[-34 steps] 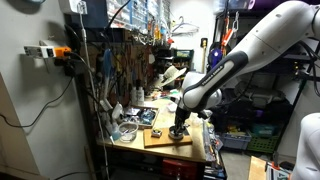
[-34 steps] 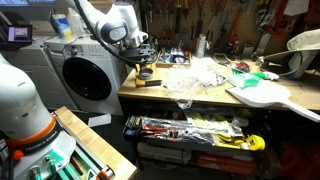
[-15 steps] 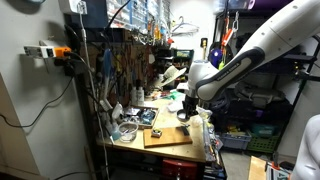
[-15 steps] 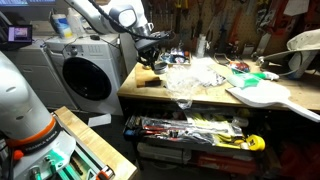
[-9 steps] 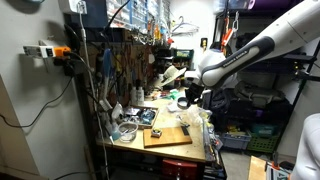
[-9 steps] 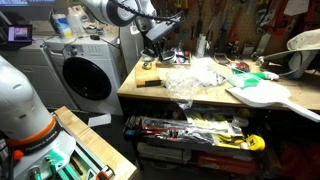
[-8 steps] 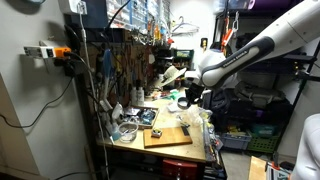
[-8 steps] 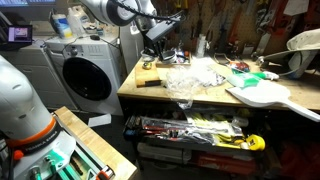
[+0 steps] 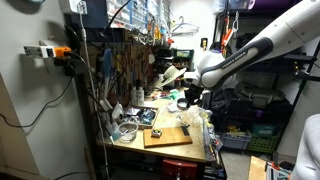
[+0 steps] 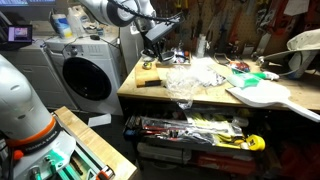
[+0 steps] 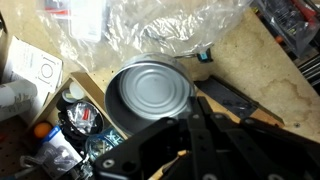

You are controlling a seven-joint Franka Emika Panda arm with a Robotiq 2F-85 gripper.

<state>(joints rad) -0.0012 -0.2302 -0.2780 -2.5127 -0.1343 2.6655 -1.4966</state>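
Table point(image 10: 200, 104): cluttered; only the can is carried.
Bag point(image 11: 170, 30): clear plastic, crumpled, just beside the can.
Can point(image 11: 150, 95): round, metal, located below the jaws.
Jaws: positioned above the can; closed on its rim.
Risk: the bag may be snagged on descent, dragging the can.

White arm point(image 9: 268, 42); black hand point(image 9: 188, 97).

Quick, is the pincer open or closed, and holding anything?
Pincer: closed; it shows plainly in the wrist view, holding a round metal tin by its rim.
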